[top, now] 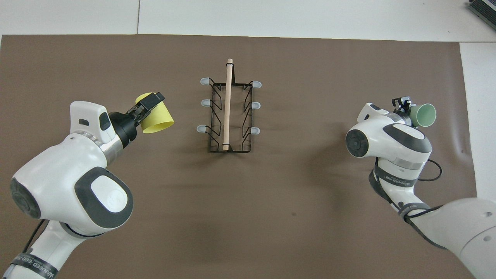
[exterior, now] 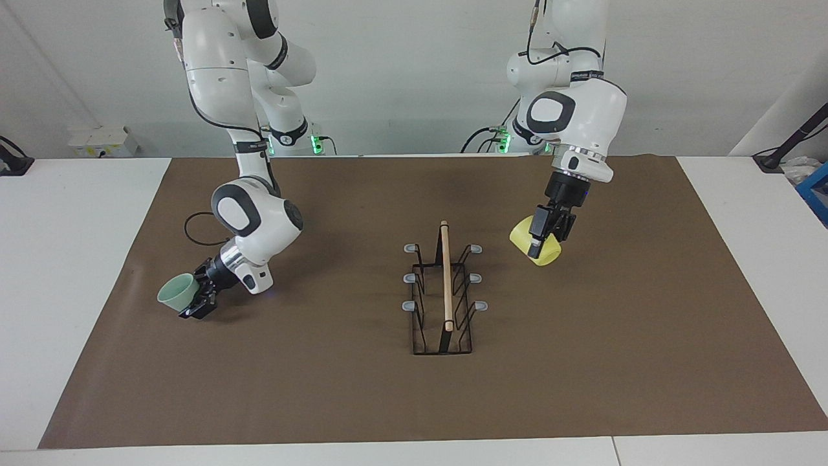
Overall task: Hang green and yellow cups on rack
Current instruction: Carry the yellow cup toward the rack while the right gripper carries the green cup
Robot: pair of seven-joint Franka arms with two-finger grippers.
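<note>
Beside the rack [exterior: 444, 291], toward its left-arm end, my left gripper [exterior: 542, 237] clamps the yellow cup [exterior: 534, 246], its mouth turned toward the pegs. My right gripper [exterior: 202, 299] pinches the green cup [exterior: 176, 294], well apart.

The yellow cup [exterior: 535, 248] and the mint green cup [exterior: 175, 293] are looking like smooth, faintly shiny plastic. The rack [exterior: 442, 304] is showing thin black wire, a pale bare wooden rod [exterior: 446, 277] and dull grey peg tips. A matt brown mat [exterior: 582, 362] is covering the white worktop [exterior: 65, 272].
</note>
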